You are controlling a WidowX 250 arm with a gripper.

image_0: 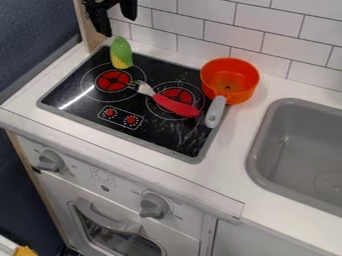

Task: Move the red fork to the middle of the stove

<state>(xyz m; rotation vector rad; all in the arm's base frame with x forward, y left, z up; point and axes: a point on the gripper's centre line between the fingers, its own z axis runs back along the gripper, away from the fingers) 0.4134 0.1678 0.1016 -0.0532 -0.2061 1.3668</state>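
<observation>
Front of toy kitchen nearest, w/ grey knobs & oven door. Above it, raised counter lip runs along the front; tiled wall bounds the back, dark wall view L, w/ wooden post at back L corner. Stove has a thin grey rim. Widest run of black glass: btwn fork & front rim, w/ the control panel printed there. Strip of white counter btwn stove & sink. Tighter on the R: fork's handle end sits just beside pot's grey handle. Orange pot is at stove's R rim; can't tell how much of it rests on glass.

Gripper hangs top L, near tiles & post, well apart from fork; released, fingers spread, nothing held. Its upper part's cut off by top edge. Sink cut off at R edge, yellow thing at btm L corner, ID unclear. Green-&-yellow toy at stove's back rim, also unclear what. R burner partly hidden under fork. Oven window contents hard to make out.

Fork's on stove, R of its middle: long axis diagonal, tines twd upper L at L burner's outer ring, red handle twd lower R.
</observation>
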